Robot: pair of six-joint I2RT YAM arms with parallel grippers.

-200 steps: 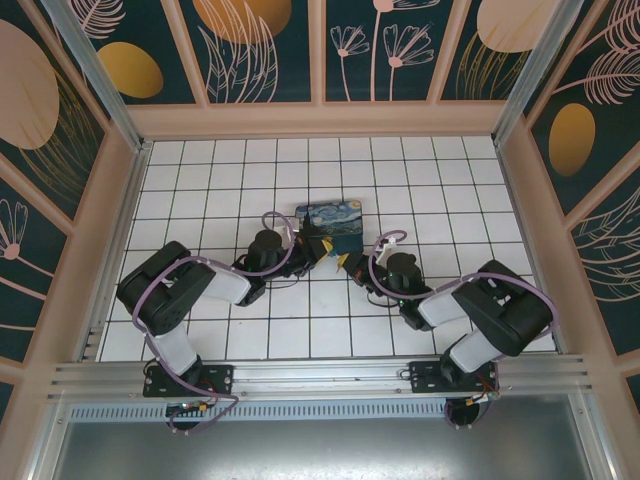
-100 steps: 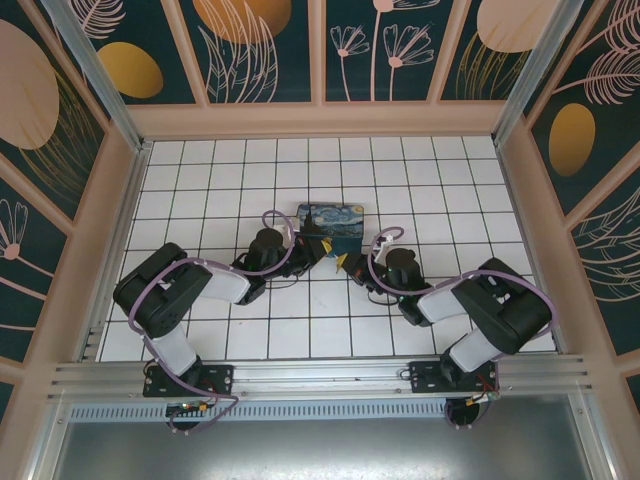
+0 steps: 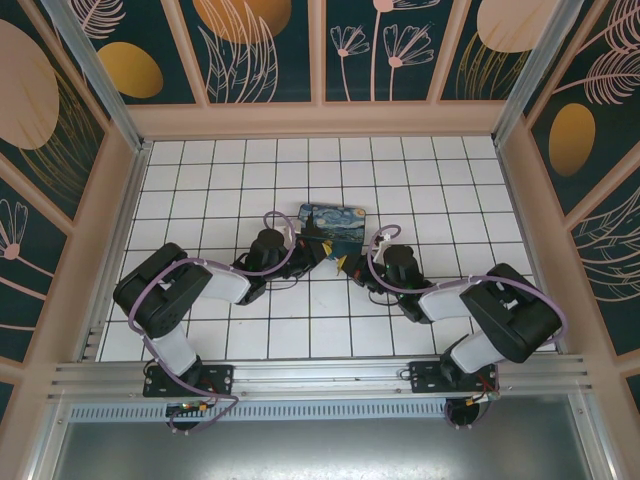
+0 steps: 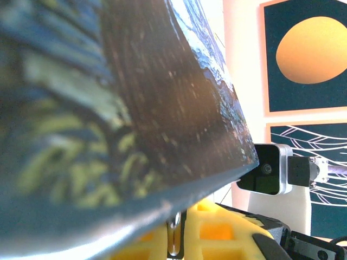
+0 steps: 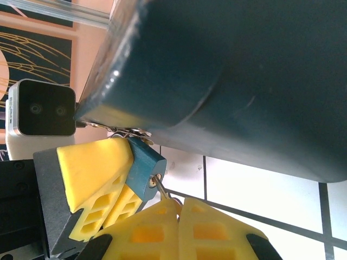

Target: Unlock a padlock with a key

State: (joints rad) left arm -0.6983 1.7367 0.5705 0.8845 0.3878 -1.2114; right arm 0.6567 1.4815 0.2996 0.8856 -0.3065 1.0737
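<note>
Padlock (image 5: 145,168), small, with a blue painted block body, flat faces and squared edges, and a thin dark metal shackle at its upper end. In the right wrist view the shackle runs up to the lower edge of a large box printed with a swirling night sky (image 3: 335,222); the exact hook-up there is too cramped to make out. The body hangs tilted, keyhole end pointing down and to the right.

Key (image 5: 162,187), a thin silvery-grey metal sliver. Its tip sits at the keyhole in the padlock's lower face.

Right gripper (image 5: 178,211): its yellow, ribbed plastic fingers are pressed together with the key's near end nipped between the tips. Left gripper (image 3: 318,246): its yellow wedge-shaped fingers (image 5: 97,170) lie against the padlock's body, one along its flat face and one beneath, and appear to pinch it (the contact on the far side is hidden).

The box is smooth and dark teal on the side seen from the right wrist, with a rounded edge. From the left wrist its print is glossy and finely scuffed.

From above, both grippers meet at the near edge of the box, mid-floor, on white square tiles (image 3: 200,200) with dark grid lines.
</note>
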